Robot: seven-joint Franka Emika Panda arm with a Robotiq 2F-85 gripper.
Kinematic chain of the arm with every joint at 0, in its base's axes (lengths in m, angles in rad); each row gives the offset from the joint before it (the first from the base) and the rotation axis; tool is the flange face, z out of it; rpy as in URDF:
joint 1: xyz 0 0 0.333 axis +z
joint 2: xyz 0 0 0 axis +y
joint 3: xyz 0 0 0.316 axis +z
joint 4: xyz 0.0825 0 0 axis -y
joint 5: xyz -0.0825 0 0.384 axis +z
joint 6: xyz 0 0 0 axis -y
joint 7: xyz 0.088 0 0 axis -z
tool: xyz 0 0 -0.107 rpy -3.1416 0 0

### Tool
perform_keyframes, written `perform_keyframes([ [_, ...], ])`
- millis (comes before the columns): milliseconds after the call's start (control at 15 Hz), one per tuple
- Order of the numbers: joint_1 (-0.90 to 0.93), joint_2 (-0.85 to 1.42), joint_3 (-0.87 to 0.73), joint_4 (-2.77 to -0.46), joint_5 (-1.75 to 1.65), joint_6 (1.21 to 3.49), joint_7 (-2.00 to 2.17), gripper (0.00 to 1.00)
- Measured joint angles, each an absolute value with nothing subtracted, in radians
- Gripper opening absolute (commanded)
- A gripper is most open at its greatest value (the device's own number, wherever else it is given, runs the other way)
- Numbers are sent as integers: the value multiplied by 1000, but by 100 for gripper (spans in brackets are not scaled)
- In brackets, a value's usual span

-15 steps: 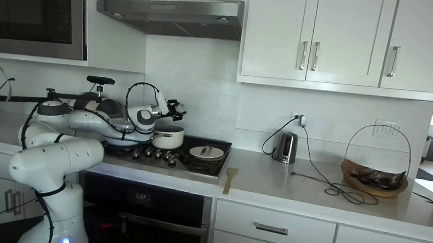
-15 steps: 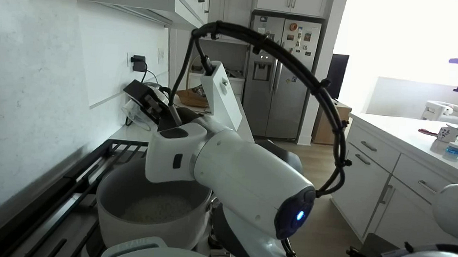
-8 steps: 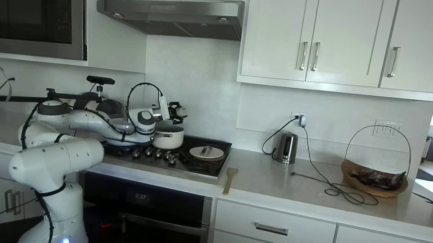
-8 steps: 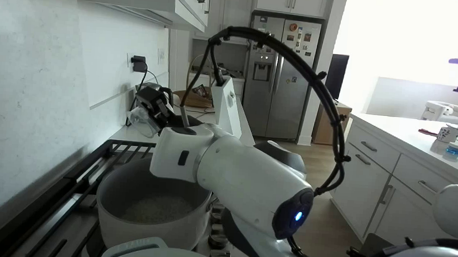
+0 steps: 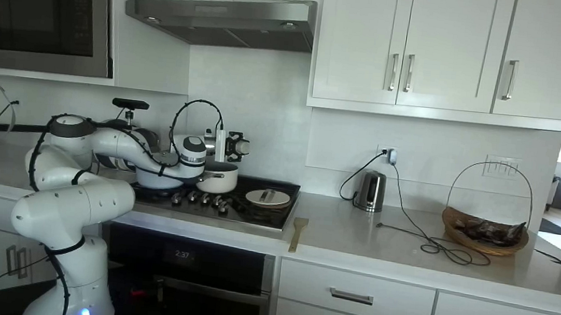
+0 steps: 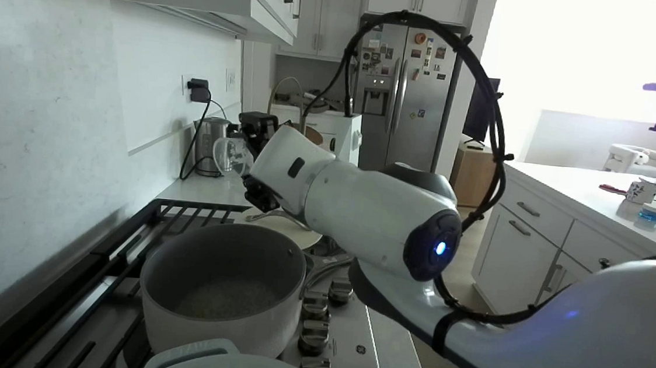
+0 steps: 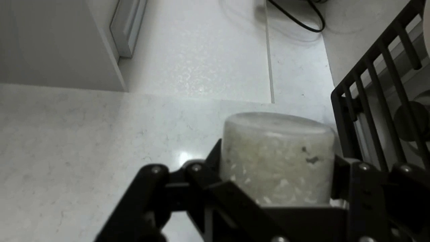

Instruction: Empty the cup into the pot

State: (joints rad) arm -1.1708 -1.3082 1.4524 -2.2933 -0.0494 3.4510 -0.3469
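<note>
The clear cup [image 7: 278,141] sits between the fingers of my gripper [image 7: 277,168], which is shut on it. Pale grains show through or on its wall in the wrist view. In an exterior view the cup [image 6: 229,156] looks see-through and is held off to the side; which way its mouth faces I cannot tell. The white pot [image 5: 218,178] stands on the stove, and my gripper is higher up, just past it on the kettle side. Inside the pot [image 6: 217,327], pale grains cover the bottom.
A white lid [image 6: 287,224] rests on the stove beyond the pot. The pot's handle [image 6: 330,263] points over the knobs. Close by are the back wall [image 6: 43,156], a kettle [image 5: 371,190], a range hood [image 5: 222,21] above and a wooden spatula [image 5: 297,232].
My gripper has turned from tilted to more level and shifted away from the pot towards the kettle, the cup with it. The pot's far rim, handle and the lid are now uncovered.
</note>
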Motion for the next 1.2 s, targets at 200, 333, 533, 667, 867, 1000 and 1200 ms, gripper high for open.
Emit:
perform_keyframes([
  [200,-1170,-1199,1421,-2307,-105,3451,-266,32],
  [333,-1168,-1116,1396,-2315,-126,3451,-243,32],
  [533,-1163,-981,1359,-2323,-153,3451,-228,32],
  [667,-1155,-886,1337,-2326,-169,3451,-228,32],
  [867,-1131,-740,1303,-2332,-196,3451,-228,32],
  [1000,-1110,-646,1274,-2339,-216,3451,-229,32],
  [1200,-1075,-522,1222,-2349,-244,3451,-236,32],
])
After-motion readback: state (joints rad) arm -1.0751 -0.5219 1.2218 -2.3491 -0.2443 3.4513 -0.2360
